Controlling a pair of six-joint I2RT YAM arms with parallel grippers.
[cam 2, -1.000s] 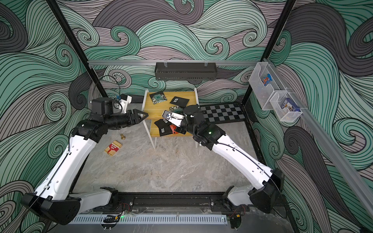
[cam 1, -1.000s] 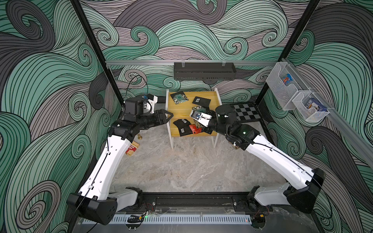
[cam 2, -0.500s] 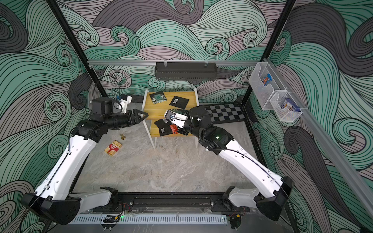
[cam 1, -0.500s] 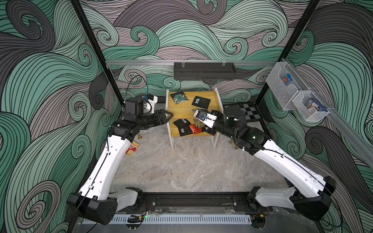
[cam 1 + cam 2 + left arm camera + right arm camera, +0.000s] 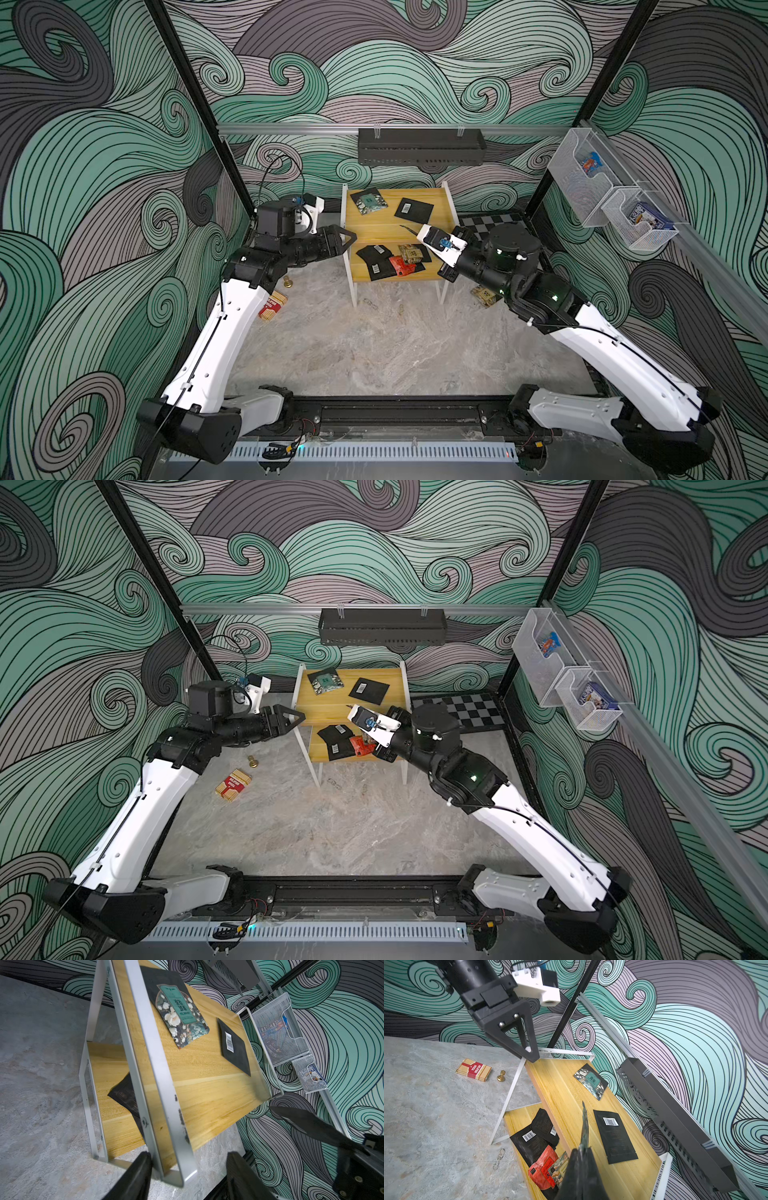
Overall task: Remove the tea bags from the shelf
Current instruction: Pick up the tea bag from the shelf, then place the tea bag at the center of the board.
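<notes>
- In a top view, the right gripper (image 5: 417,232) is holding one tea bag (image 5: 406,227) over the shelf (image 5: 374,227); more tea bags (image 5: 376,258) are lying on both boards.
- Left wrist view: the left gripper (image 5: 189,1156) is straddling the shelf's corner, fingers (image 5: 135,1178) spread.
- Right wrist view: closed fingers (image 5: 577,1174) are pinching that tea bag edge-on.

The walls (image 5: 124,124) are covered in teal and grey swirls. A grey marbled floor (image 5: 374,345) is seen at lower centre; a black tray (image 5: 419,146) is mounted at upper centre.

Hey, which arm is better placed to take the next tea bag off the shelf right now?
Left. The right fingers are shut on a tea bag held edge-up above the shelf; the left fingers stand open astride its white frame, holding nothing.
</notes>
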